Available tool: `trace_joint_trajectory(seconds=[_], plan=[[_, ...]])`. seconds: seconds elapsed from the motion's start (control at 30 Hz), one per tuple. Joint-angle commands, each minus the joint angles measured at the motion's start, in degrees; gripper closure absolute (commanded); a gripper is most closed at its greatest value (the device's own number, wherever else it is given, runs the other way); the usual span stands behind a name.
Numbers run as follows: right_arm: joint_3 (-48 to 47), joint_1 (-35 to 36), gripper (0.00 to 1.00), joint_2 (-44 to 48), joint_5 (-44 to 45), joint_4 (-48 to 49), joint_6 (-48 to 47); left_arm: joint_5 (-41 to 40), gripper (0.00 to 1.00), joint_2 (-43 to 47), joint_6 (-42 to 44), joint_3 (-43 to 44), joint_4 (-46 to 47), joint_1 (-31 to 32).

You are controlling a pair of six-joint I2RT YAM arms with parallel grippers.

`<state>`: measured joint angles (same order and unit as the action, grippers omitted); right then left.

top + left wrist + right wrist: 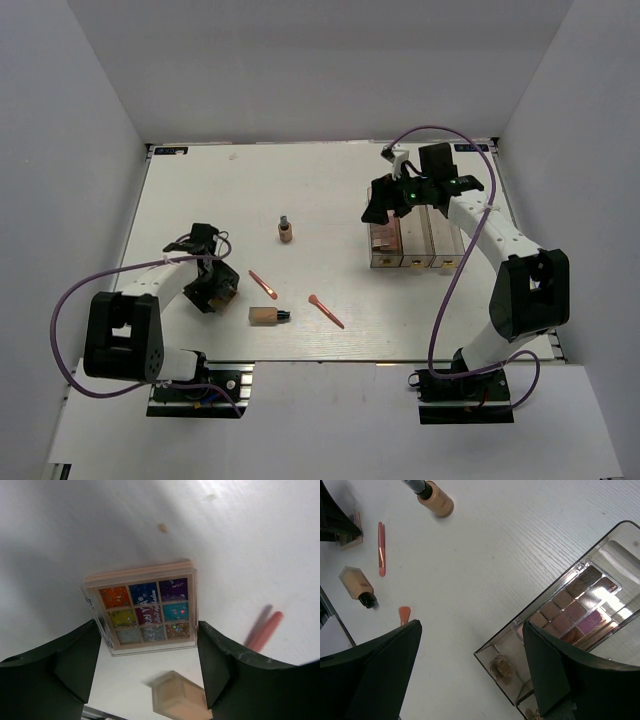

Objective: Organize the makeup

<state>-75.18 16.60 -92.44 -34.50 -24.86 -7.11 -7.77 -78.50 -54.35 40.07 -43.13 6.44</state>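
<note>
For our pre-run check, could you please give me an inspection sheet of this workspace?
Surface: white table, wood-grain.
Job's things: multicoloured palette held in the left tool; upright foundation bottle; lying foundation bottle; two brushes loose; brown-toned palette inside a clear organizer box.
Clutter: small tan speck.
Tools: left tool closed on the sides of the multicoloured palette; right tool open, by the boxes.
Cables: purple cables loop beside each arm.
Surroundings: plain white walls; nothing else seen.
</note>
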Motion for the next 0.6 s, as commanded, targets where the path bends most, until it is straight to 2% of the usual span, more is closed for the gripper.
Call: trace_joint_trajectory(seconds=[0.0,0.1,0.13,0.2,0.27,0.3,0.37,0.4,0.47,0.5,0.57], plan=[[-1.6,-0.5,0.15,0.6,-1.7,1.0,-1.0,2.7,0.66,2.6,3.5,2.4,5.3,1.0],[-1.6,-1.0,0.18,1.0,-2.2,1.0,-1.0,7.7,0.70,5.5,7.7,6.0,6.6,1.6],[-1.6,-1.1,0.19,1.3,-2.2,0.9,-1.0,13.1,0.71,6.7,9.1,6.4,8.9,1.6],[-1.7,-1.8,0.22,1.6,-1.4,1.0,-0.8,17.5,0.72,8.5,11.6,7.9,11.3,2.1],[-1.7,-2.1,0.34,2.0,1.3,1.2,0.3,23.8,0.73,8.5,13.0,11.0,13.6,2.8],[-1.8,-2.4,0.46,2.4,2.2,1.7,0.8,25.9,0.73,7.9,13.1,13.0,15.5,4.2],[-1.7,-3.1,0.57,2.6,5.2,2.0,1.5,31.1,0.74,6.9,12.7,14.8,17.8,5.6],[-1.7,-3.5,0.67,2.7,6.6,2.5,2.6,32.2,0.75,5.3,12.2,15.8,20.3,7.5],[-1.6,-4.4,0.79,3.1,9.8,2.8,3.4,34.5,0.75,2.6,11.6,20.2,22.5,10.0],[-1.6,-4.6,0.92,3.4,11.1,3.1,4.5,34.7,0.75,-1.0,11.6,22.3,23.0,12.7],[-1.2,-5.6,1.00,4.0,14.7,3.3,5.3,35.2,0.75,-5.1,11.5,29.1,24.2,15.6]])
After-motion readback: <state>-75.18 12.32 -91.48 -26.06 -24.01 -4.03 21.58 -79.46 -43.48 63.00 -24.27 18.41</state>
